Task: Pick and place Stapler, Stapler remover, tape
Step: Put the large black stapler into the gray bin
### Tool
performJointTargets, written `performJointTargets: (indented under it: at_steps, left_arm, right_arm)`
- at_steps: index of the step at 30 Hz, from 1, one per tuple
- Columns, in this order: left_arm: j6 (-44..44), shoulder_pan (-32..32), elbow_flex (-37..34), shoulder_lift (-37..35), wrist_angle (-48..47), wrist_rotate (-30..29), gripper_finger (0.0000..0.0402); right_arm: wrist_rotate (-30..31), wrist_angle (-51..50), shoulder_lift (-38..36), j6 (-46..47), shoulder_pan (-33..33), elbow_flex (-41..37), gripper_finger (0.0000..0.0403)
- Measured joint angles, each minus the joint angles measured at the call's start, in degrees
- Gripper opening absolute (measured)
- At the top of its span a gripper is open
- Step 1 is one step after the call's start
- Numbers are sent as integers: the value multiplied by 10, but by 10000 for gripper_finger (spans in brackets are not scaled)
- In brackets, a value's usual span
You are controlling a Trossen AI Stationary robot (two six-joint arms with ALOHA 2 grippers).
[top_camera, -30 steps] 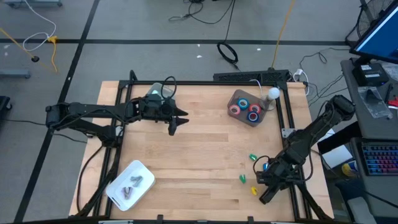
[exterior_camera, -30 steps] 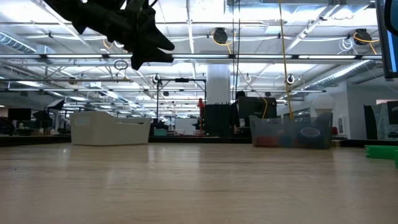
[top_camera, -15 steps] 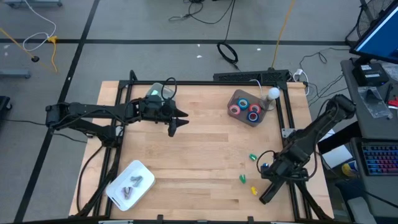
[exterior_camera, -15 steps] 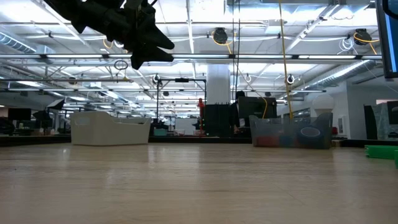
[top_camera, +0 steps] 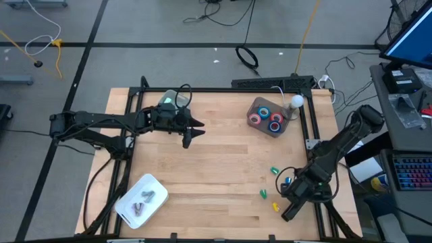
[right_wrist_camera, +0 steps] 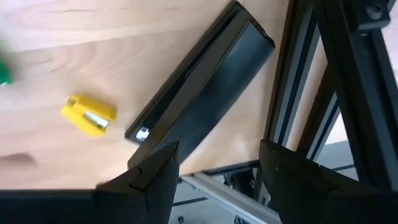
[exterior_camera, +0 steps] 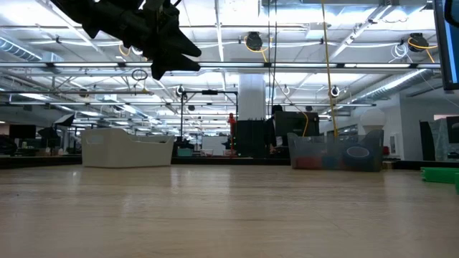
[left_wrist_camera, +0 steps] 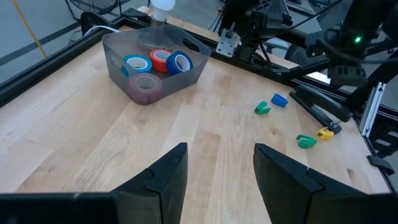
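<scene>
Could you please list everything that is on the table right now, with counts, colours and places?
grey bin: one, far right part of the table.
tape: four rolls, two red, two blue, inside the grey bin.
white tray: one, near left corner, holding grey metal pieces.
staple removers: two green, one blue, one yellow, loose near the right edge.
stapler: one, black, beside the yellow remover.
left gripper: open, above the far left of the table.
right gripper: open, above the stapler.
</scene>
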Motion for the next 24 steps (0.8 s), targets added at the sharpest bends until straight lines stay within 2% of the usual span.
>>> performJointTargets:
  at_steps: [10, 17, 24]
  left_arm:
    - [-6, 0, 0, 0, -1, 0, 184]
    - [-15, 0, 0, 0, -18, 0, 184]
    - [-13, 0, 0, 0, -22, 0, 184]
  right_arm:
    - [-3, 73, 32, 5, 1, -46, 212]
    - [-30, 76, 32, 8, 12, -51, 212]
    - [-28, 84, 48, 8, 11, -51, 212]
